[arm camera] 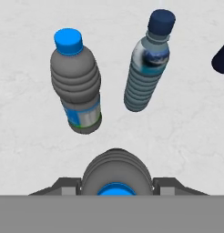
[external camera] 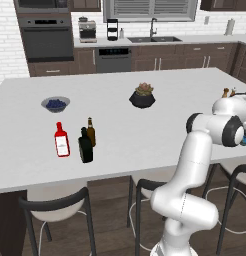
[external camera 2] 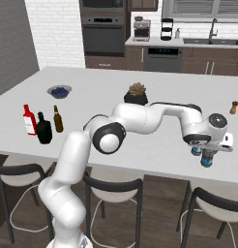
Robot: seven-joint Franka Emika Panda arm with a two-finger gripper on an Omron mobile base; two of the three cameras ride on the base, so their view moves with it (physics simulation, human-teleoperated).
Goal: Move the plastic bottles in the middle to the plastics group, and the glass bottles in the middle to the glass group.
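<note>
The plastic bottle (arm camera: 114,175) sits right between the two fingers of the gripper (arm camera: 114,189). In the hand view you look down on its ribbed top and its blue cap. The fingers are closed in on its two sides, so the hand seems to be holding it. In the right base view the bottle hangs under the hand near the front edge of the counter (external camera 2: 155,160), at the right end.

This bottle looks small and light. Its wall is thin, ribbed plastic, so it can bend in if the hand squeezes hard. It is smooth too, so it could slip. The best place to hold it is around the ribbed upper part, under the cap, where the fingers are now.

Just past it on the white counter stand two more water bottles. One has a bright blue cap (arm camera: 76,82). The other has a dark blue cap (arm camera: 148,63). They stand close together but do not touch. I think these are the plastics group, so the held bottle looks close to where it should go. It needs a free spot beside them so it does not knock them over.

Far off at the left end stand the red bottle (external camera: 61,140), the slim brown bottle (external camera: 90,132) and the black bottle (external camera: 85,146), close together.
</note>
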